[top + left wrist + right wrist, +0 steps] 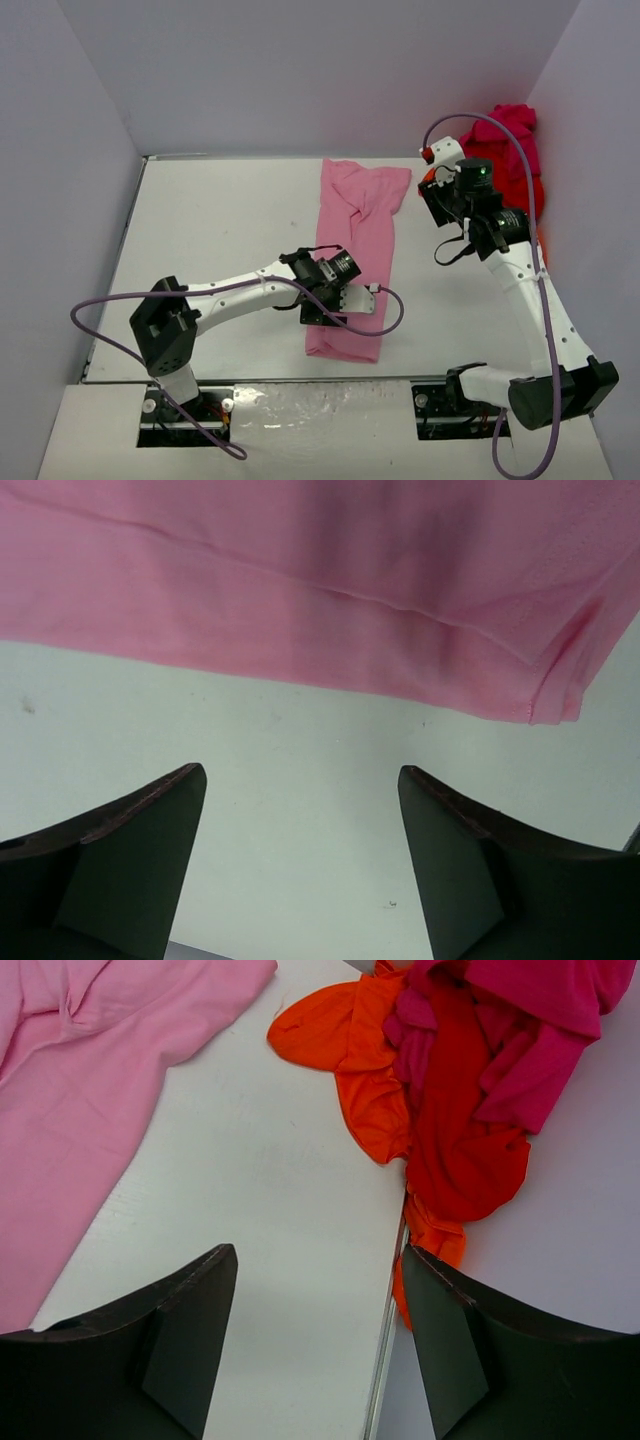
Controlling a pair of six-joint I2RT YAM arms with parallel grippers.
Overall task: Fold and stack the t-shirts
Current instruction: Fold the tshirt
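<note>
Fingers (pixel 130 860) of the left gripper (pixel 300 780) stood wide apart and held nothing. I saw only bare table (pixel 300 880) between them, and the doubled edge of the pink t-shirt (pixel 300 580) lay just ahead of the tips. The right gripper (pixel 320 1260) was also well open and empty, above the right edge of the table. The orange t-shirt (pixel 360 1070), red t-shirt (pixel 460 1130) and magenta t-shirt (pixel 530 1030) were heaped at the far right corner, partly over that edge.
</note>
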